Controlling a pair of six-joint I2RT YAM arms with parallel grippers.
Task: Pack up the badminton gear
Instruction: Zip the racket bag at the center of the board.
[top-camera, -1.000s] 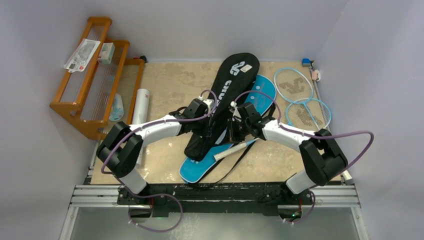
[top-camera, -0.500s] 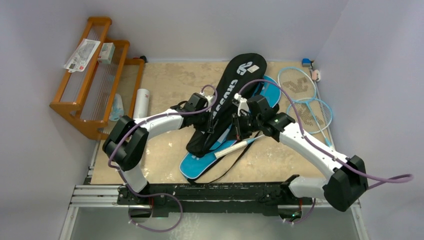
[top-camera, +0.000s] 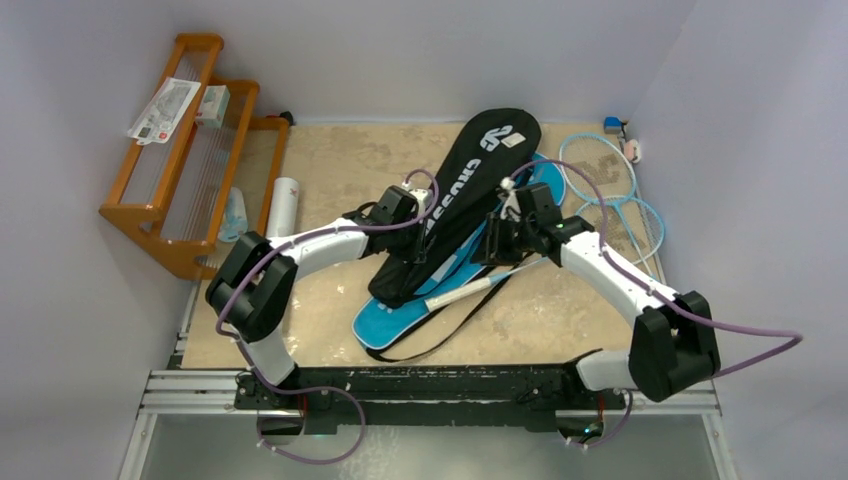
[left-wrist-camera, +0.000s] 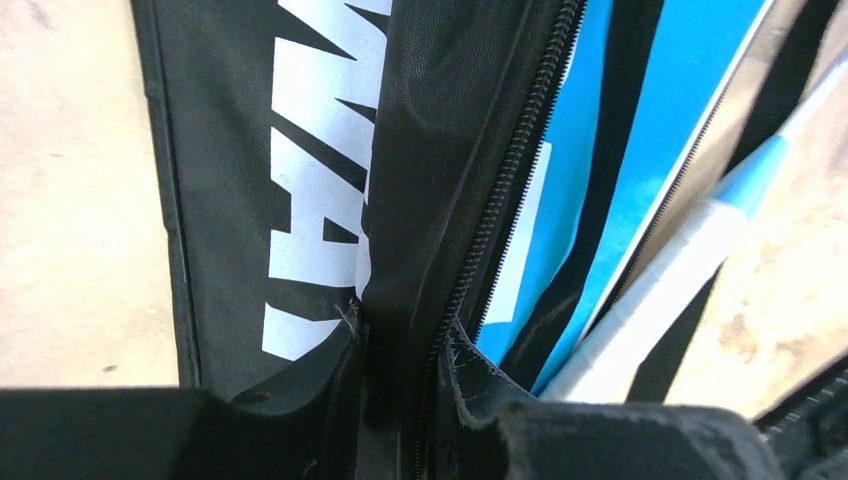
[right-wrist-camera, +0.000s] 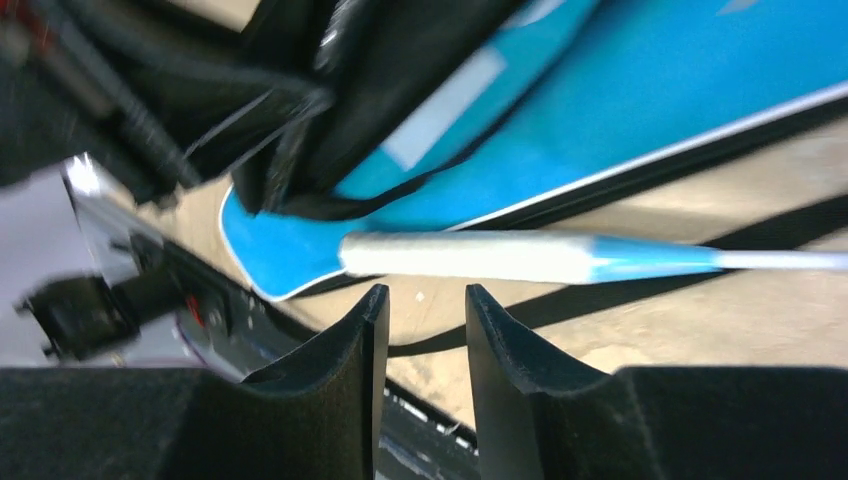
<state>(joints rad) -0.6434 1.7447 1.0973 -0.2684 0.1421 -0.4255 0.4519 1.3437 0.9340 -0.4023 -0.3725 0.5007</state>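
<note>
That black cover (top-camera: 455, 215) lies across the blue cover (top-camera: 400, 325) on the worktop (top-camera: 330, 170), left fingers (left-wrist-camera: 300, 420) clamped on its zip edge: a thin pinch, the fabric could slip. The racket handle (right-wrist-camera: 470, 257) pokes out loose; right fingers (right-wrist-camera: 335, 390) stand apart, empty, near it, so a tug might drag it out

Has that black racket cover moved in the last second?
Yes. The black cover has swung its top end to the right, farther from the orange rack.

The CROSSWAY cover (top-camera: 480, 165) lies across the SPORT cover (top-camera: 390, 322), rackets (top-camera: 598, 165) to its right, tube (top-camera: 284, 208) and rack (top-camera: 150, 222) left.
</note>
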